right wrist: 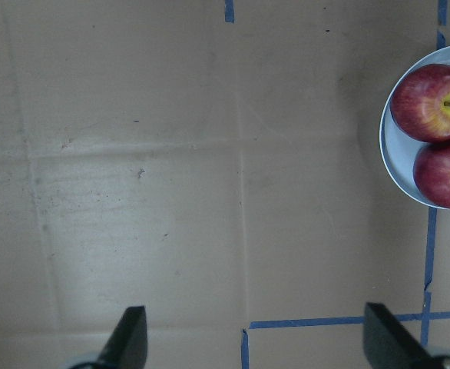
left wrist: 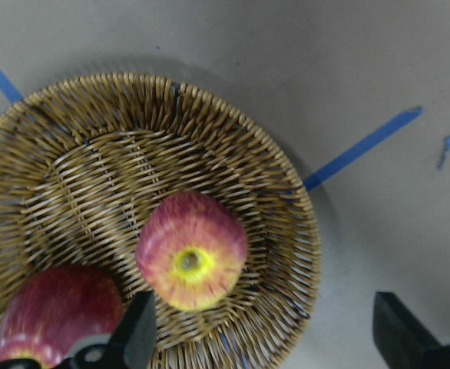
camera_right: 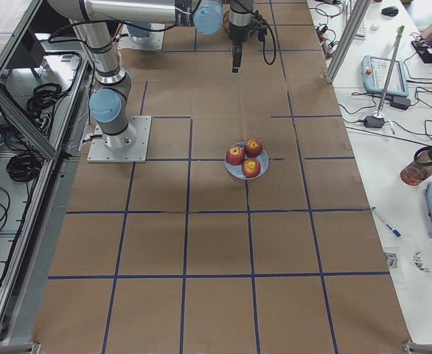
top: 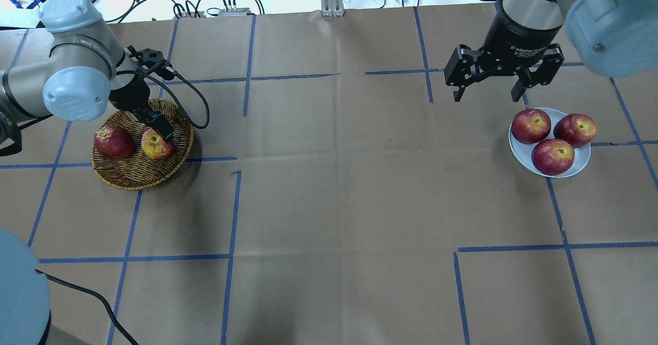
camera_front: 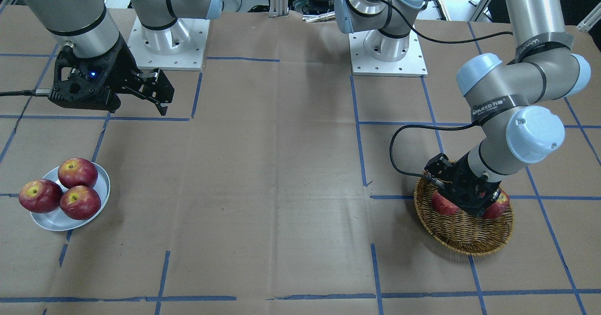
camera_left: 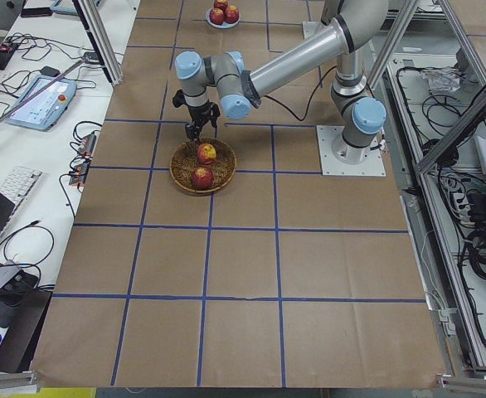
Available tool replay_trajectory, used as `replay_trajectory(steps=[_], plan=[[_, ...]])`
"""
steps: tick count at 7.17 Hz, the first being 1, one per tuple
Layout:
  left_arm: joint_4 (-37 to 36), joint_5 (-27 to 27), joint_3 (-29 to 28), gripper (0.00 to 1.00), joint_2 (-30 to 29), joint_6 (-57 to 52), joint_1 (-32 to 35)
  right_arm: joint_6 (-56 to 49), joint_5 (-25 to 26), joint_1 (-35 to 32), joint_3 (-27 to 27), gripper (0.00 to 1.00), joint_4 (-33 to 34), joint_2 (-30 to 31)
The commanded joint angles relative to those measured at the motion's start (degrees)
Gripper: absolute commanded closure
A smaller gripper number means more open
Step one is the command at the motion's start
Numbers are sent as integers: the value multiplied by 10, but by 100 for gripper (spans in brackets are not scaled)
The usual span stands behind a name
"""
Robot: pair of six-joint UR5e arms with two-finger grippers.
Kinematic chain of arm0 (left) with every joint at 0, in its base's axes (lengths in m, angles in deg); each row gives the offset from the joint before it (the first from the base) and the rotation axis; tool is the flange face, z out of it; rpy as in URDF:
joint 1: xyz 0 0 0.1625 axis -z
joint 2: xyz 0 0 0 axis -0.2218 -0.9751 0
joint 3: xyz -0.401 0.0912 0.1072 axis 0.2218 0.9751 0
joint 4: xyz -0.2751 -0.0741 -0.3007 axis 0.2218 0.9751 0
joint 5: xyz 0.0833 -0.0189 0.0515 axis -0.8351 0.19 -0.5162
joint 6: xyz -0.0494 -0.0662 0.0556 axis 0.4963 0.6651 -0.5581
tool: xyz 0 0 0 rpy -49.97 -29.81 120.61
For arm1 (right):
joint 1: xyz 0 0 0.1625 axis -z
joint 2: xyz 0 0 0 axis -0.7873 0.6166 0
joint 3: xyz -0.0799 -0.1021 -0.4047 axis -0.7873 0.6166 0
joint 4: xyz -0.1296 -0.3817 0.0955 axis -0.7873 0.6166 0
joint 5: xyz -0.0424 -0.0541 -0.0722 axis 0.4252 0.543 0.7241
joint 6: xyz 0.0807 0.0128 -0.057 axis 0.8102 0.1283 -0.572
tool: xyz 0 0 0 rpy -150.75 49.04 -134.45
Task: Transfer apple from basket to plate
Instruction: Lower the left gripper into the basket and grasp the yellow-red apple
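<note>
Wicker basket holds the apple at its three o'clock in the overhead view, left gripper just above. Right gripper hangs spread at the plate's eleven o'clock. Left wrist view: fingers wide apart, apple close by one, seemingly untouched.

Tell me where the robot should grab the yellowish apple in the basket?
Probably around its round middle, coming down from above. The apple shows its yellow hollow upward, its sides are bare, and the darker apple sits apart beside it.
</note>
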Motion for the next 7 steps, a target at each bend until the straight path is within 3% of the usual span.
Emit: replay_trajectory(steps=[1, 7], plan=[[-27, 1, -1, 1, -31, -29, -17, -1, 1, 0, 0, 0, 0, 0], [-35, -1, 7, 1, -60, -33, -17, 0, 0, 0, 1, 0, 0, 1]])
